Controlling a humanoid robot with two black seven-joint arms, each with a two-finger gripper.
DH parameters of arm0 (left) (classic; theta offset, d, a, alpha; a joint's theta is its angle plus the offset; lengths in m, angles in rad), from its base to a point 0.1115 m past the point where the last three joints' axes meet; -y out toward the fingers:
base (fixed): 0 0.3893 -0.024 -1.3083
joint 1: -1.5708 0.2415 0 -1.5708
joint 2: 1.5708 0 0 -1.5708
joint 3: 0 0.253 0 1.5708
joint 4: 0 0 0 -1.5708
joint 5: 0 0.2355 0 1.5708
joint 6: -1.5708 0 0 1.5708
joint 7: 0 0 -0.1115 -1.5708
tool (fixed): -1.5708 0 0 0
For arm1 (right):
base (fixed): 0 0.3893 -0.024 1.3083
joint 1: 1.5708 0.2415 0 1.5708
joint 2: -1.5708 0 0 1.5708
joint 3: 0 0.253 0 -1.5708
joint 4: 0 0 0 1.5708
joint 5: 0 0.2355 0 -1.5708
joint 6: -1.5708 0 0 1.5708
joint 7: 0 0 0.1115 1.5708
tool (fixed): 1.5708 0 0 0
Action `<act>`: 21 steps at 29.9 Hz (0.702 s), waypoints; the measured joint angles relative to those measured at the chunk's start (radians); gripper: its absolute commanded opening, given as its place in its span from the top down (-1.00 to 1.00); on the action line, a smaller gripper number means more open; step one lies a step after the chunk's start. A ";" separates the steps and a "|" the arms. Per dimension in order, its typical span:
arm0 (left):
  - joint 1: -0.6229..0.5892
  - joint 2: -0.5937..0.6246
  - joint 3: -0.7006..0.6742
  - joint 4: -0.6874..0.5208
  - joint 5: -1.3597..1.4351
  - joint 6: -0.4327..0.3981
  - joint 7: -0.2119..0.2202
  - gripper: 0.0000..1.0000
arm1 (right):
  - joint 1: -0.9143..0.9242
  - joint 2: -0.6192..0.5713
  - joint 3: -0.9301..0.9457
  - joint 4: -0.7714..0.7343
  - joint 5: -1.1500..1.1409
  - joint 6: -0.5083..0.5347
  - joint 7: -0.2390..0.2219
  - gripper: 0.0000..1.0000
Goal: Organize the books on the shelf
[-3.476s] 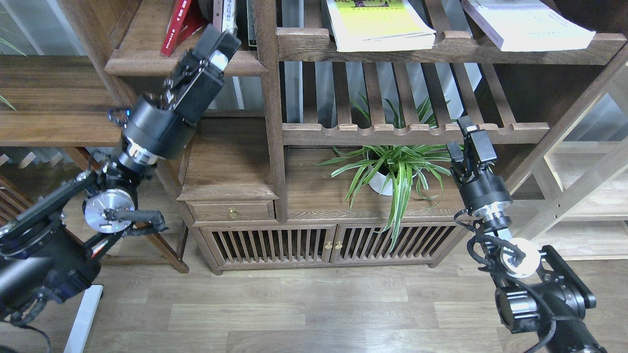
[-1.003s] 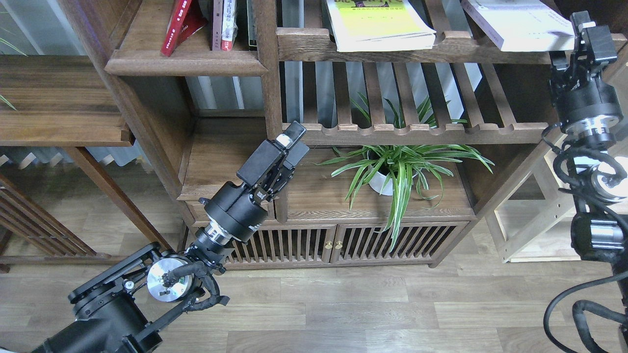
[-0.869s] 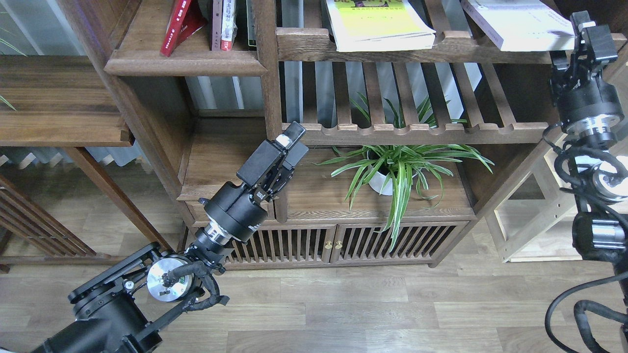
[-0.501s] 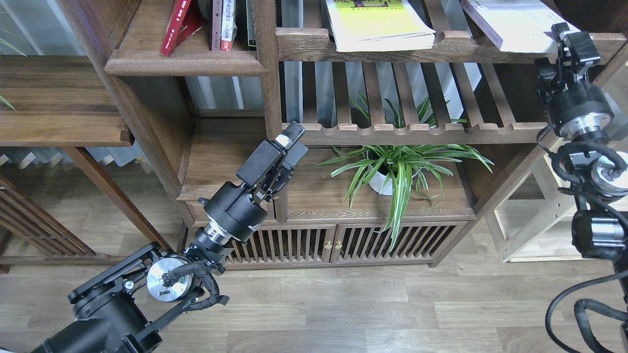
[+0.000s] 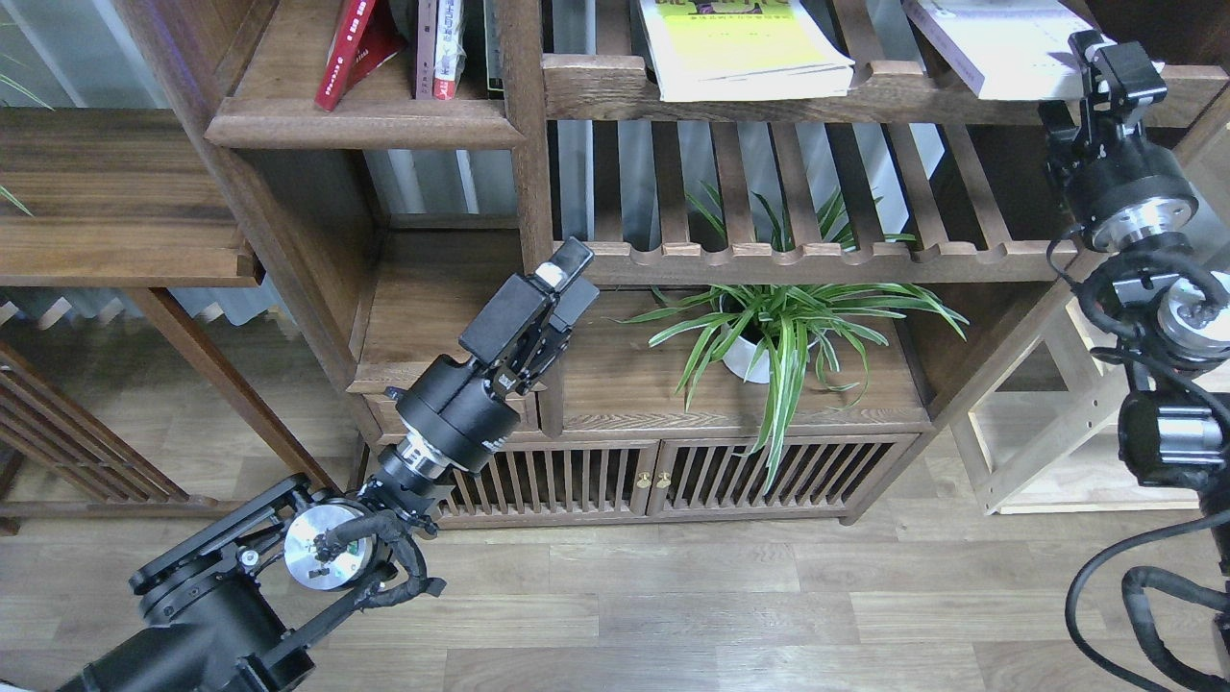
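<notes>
Our right gripper (image 5: 1105, 67) is up at the near corner of the white book (image 5: 999, 43); our left gripper (image 5: 567, 279) hangs low by the cabinet post (image 5: 528, 192).

We see the white book lying flat on the top slatted rack (image 5: 865, 91), at its right end, and the yellow-green book (image 5: 740, 48) flat on the same rack further left. The red book (image 5: 346, 48) leans on the solid dark-brown shelf (image 5: 365, 120) at upper left, beside a few upright volumes (image 5: 442, 43). Our right gripper's fingers meet the white book's front right corner, but we cannot tell whether they pinch it or only touch it. Our left gripper holds nothing; we cannot tell if its fingers are open or closed. A potted plant (image 5: 778, 327) stands on the cabinet top below.
</notes>
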 measured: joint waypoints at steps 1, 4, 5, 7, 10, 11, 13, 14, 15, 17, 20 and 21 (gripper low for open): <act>0.001 0.000 0.000 0.001 0.000 0.000 0.000 -0.90 | 0.000 0.000 0.000 0.000 0.000 0.000 0.000 -0.29; 0.001 0.000 0.000 0.001 0.000 0.000 0.000 -0.91 | 0.004 0.000 0.000 0.000 -0.001 0.000 0.000 -0.19; 0.001 0.000 0.000 0.002 0.000 0.000 0.000 -0.92 | 0.005 0.000 0.001 0.000 -0.001 0.002 0.000 -0.12; 0.001 0.000 0.000 0.003 0.000 0.000 0.000 -0.92 | 0.008 0.000 0.002 0.000 -0.001 0.005 0.000 0.00; 0.004 0.000 0.000 0.004 0.000 0.000 0.000 -0.92 | 0.009 0.002 0.004 0.000 -0.002 0.012 0.003 0.25; 0.007 0.000 0.000 0.004 0.000 0.000 0.000 -0.92 | 0.009 0.004 0.007 0.000 -0.002 0.016 0.004 0.30; 0.012 0.000 0.000 0.004 0.000 0.000 0.000 -0.92 | 0.009 0.007 0.011 0.000 -0.002 0.025 0.006 0.45; 0.013 0.000 -0.001 0.004 0.000 0.000 0.000 -0.92 | 0.009 0.008 0.012 0.000 -0.002 0.032 0.007 0.53; 0.015 0.000 -0.002 0.004 0.000 0.000 0.000 -0.92 | 0.008 0.009 0.013 0.000 -0.002 0.040 0.009 0.62; 0.018 0.000 -0.003 0.004 0.001 0.000 0.000 -0.92 | 0.006 0.011 0.016 0.000 -0.002 0.058 0.011 0.82; 0.021 0.000 -0.004 0.004 0.002 0.000 0.000 -0.92 | 0.001 0.017 0.020 -0.001 -0.002 0.103 0.013 0.91; 0.022 0.000 -0.004 0.004 0.004 0.000 0.000 -0.92 | -0.001 0.019 0.020 -0.002 -0.002 0.120 0.014 0.91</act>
